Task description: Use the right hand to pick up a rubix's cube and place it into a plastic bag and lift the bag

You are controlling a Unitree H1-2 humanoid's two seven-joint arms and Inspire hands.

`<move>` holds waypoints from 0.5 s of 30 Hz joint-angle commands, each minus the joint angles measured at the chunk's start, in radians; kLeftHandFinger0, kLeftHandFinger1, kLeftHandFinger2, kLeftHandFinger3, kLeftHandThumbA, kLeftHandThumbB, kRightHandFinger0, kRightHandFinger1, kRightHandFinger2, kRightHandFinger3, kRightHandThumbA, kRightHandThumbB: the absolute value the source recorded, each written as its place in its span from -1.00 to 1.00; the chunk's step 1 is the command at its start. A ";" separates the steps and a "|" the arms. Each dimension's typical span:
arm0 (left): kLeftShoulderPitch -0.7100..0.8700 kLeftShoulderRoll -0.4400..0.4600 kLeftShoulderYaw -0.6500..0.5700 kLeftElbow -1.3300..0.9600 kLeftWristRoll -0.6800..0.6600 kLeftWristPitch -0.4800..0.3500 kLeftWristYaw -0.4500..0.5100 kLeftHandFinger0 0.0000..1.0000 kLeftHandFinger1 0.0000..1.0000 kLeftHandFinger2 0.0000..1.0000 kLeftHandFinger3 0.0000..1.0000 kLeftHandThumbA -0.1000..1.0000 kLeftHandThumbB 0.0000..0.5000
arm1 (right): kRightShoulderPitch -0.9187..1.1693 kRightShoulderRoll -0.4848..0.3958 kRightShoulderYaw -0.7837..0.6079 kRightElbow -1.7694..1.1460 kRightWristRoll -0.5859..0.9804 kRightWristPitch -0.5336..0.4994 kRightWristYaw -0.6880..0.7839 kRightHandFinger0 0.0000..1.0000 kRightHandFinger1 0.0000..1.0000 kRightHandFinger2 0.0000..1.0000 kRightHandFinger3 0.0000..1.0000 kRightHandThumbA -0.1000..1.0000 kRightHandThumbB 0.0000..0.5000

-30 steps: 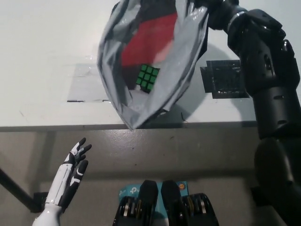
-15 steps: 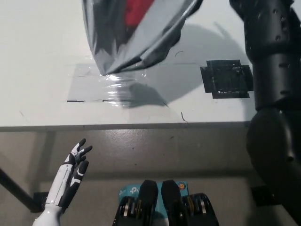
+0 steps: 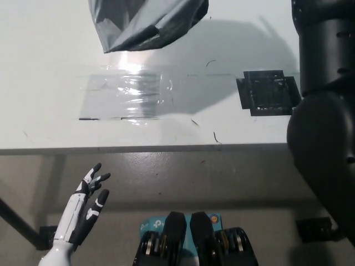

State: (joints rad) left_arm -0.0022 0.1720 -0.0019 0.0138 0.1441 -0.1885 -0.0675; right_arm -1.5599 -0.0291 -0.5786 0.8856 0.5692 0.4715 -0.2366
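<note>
Only the bottom of the grey plastic bag [image 3: 145, 23] shows at the top edge of the head view, hanging clear above the white table [image 3: 44, 66]. Its shadow falls on the table to the right. The Rubik's cube is not visible; the bag's folds hide whatever is inside. My black right arm [image 3: 324, 111] rises along the right side and leaves the picture at the top, so its hand is out of view. My white left hand [image 3: 87, 200] rests open at the lower left, below the table's front edge, holding nothing.
A shiny patch of clear tape [image 3: 125, 97] lies on the table under the bag. A black tape square [image 3: 269, 92] sits to its right, near my right arm. The table's front edge [image 3: 166, 148] runs across the middle of the picture.
The bag has risen up and to the left, so most of it is now out of the picture. The green cube face and red patch seen earlier are gone from view. The left hand has stayed put.
</note>
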 commanded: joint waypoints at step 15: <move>-0.031 0.014 -0.022 -0.027 0.035 -0.051 0.005 0.88 0.77 0.59 1.00 0.58 -0.98 | -0.189 0.028 -0.061 0.127 0.054 -0.159 -0.061 -1.00 -0.74 0.51 1.00 -1.00 -0.98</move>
State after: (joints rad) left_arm -0.0184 0.1721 -0.0168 0.0105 0.1603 -0.1923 -0.0675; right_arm -1.7068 -0.0266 -0.6311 0.9578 0.5924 0.4301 -0.3008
